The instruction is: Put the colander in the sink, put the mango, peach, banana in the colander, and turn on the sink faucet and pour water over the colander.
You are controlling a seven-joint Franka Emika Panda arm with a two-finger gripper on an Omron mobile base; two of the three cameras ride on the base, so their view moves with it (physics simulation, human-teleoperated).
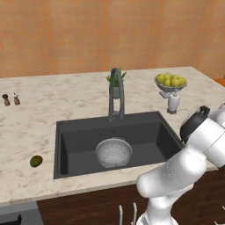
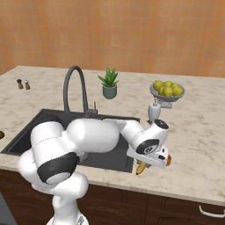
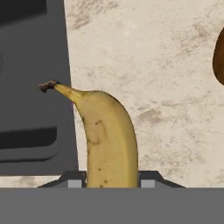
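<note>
Closest to the hand camera, the banana (image 3: 107, 140) sits squarely between the two dark finger tips of the end effector (image 3: 112, 178), which presses in on both of its sides, so I judge it gripped at its thick middle with the stem pointing away toward the sink (image 3: 30, 87); that hold keeps the curved fruit balanced for the carry. From the right base view the end effector (image 2: 147, 165) hangs low over the front strip of the bench (image 2: 193, 132), just right of the basin's near corner, with the banana (image 2: 141, 168) poking out beneath it and a bit of orange, probably the peach (image 2: 168, 161), just beside the hand; the dark rounded shape at the hand view's right edge (image 3: 218, 57) may be the same fruit, though it is too cropped to be sure. Farther in, the colander (image 1: 114, 152) already rests on the sink floor (image 1: 79, 145), roughly under the spout of the sink faucet (image 1: 116, 92), a sensible spot for catching water; it looks empty, and no stream is running. The mango (image 1: 36, 161) lies on the bench left of the basin, well apart from the arm. Beyond stand a small potted plant (image 2: 109, 83), a bowl of yellow-green fruit (image 2: 167, 90) and a pale dispenser (image 2: 154, 110) behind the basin, with two small shakers (image 1: 11, 99) off toward the far left.
</note>
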